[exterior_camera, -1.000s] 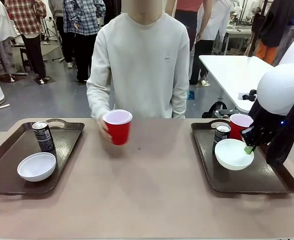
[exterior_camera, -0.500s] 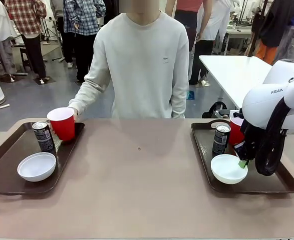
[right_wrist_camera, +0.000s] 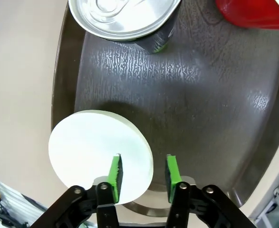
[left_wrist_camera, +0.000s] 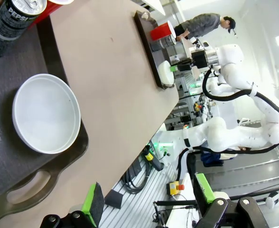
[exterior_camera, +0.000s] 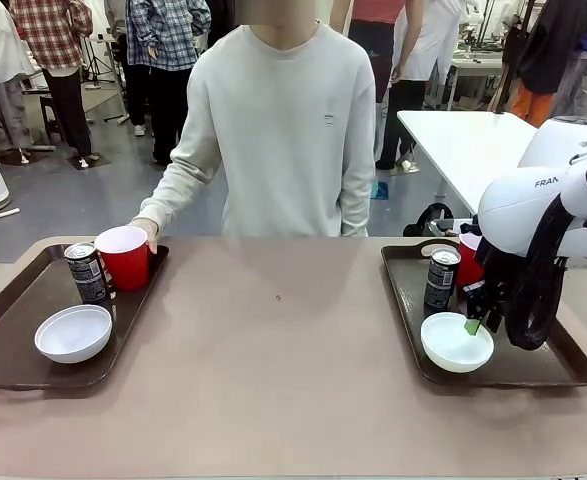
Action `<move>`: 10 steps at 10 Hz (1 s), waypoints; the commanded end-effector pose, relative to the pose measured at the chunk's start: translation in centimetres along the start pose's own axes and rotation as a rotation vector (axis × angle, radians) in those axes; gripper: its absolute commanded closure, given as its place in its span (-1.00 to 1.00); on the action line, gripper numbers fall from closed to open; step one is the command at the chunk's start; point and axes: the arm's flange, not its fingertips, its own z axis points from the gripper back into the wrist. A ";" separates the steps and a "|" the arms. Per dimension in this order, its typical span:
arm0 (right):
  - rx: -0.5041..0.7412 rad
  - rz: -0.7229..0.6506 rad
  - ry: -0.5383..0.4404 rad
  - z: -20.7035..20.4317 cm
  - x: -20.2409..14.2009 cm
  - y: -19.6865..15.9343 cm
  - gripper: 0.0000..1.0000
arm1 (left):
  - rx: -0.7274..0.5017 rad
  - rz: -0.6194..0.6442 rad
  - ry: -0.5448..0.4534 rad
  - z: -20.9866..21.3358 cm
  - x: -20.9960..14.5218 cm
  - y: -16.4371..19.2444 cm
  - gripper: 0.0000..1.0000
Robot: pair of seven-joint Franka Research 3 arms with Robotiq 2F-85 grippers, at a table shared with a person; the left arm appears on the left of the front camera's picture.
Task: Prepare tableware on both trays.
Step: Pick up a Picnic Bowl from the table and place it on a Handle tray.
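Observation:
On the left tray [exterior_camera: 13, 350] stand a dark can [exterior_camera: 86, 272], a white bowl [exterior_camera: 73, 333] and a red cup [exterior_camera: 124, 257], with a person's hand on the cup. The right tray [exterior_camera: 533, 365] carries a can [exterior_camera: 440, 278], a red cup [exterior_camera: 467, 262] and a white bowl [exterior_camera: 457, 342]. My right gripper [exterior_camera: 473, 322] hangs over that bowl's far rim. In the right wrist view it [right_wrist_camera: 143, 172] is open, its pads straddling the rim of the bowl [right_wrist_camera: 99, 152] with gaps on both sides. My left gripper [left_wrist_camera: 149, 199] is open above the left tray's handle [left_wrist_camera: 20, 187], near the bowl [left_wrist_camera: 45, 113].
The person stands at the far edge in a pale sweatshirt [exterior_camera: 283, 140]. The tan tabletop [exterior_camera: 283, 370] stretches bare between the trays. A white table [exterior_camera: 468, 145] stands behind at the right.
The person carried the red cup from the table's middle onto the left tray. My right gripper lowered the bowl onto the right tray and opened off its rim.

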 end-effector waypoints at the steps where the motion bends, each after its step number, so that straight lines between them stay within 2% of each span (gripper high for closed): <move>1: -0.014 0.029 -0.004 1.1 -0.5 -0.1 0.04 | -0.019 -0.016 -0.013 0.1 0.0 0.0 -1.00; 6: -0.088 0.012 0.033 7.8 -4.6 2.0 -0.96 | -0.019 -0.016 -0.013 0.1 0.0 0.0 -1.00; 9: -0.088 0.010 0.025 11.3 -6.5 2.4 -1.00 | -0.019 -0.016 -0.013 0.1 0.0 0.0 -1.00; 10: -0.053 0.036 0.033 9.4 -5.8 2.6 -1.00 | -0.019 -0.016 -0.013 0.1 0.0 0.0 -1.00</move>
